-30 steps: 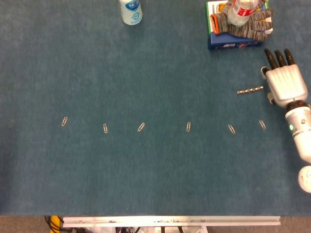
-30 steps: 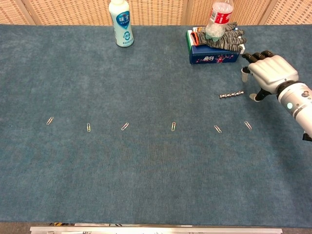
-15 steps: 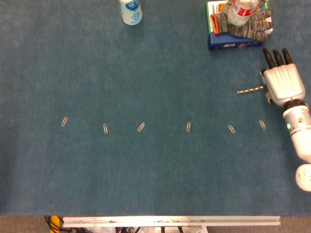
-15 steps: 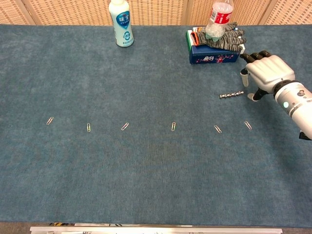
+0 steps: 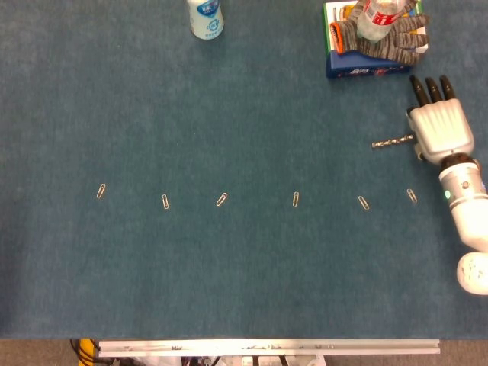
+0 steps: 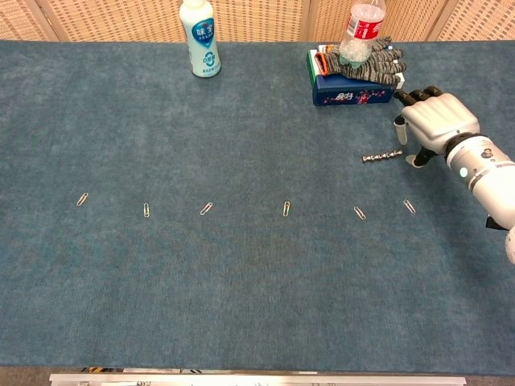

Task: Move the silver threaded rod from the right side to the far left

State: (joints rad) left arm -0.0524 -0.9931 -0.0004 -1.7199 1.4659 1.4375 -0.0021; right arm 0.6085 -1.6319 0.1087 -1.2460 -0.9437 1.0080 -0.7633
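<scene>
Light falls even and fairly bright across my blue-green felt table (image 5: pixel 229 114), seemingly from overhead. Shadows are soft and short; a faint one sits under my white right hand (image 6: pixel 434 121). No glare. Both views are sharp, with slight darkening towards the corners.

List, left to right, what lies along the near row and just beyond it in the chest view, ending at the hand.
Six paper clips in a row: first paper clip → second → third → fourth → fifth → silver threaded rod → sixth paper clip → right hand.
</scene>
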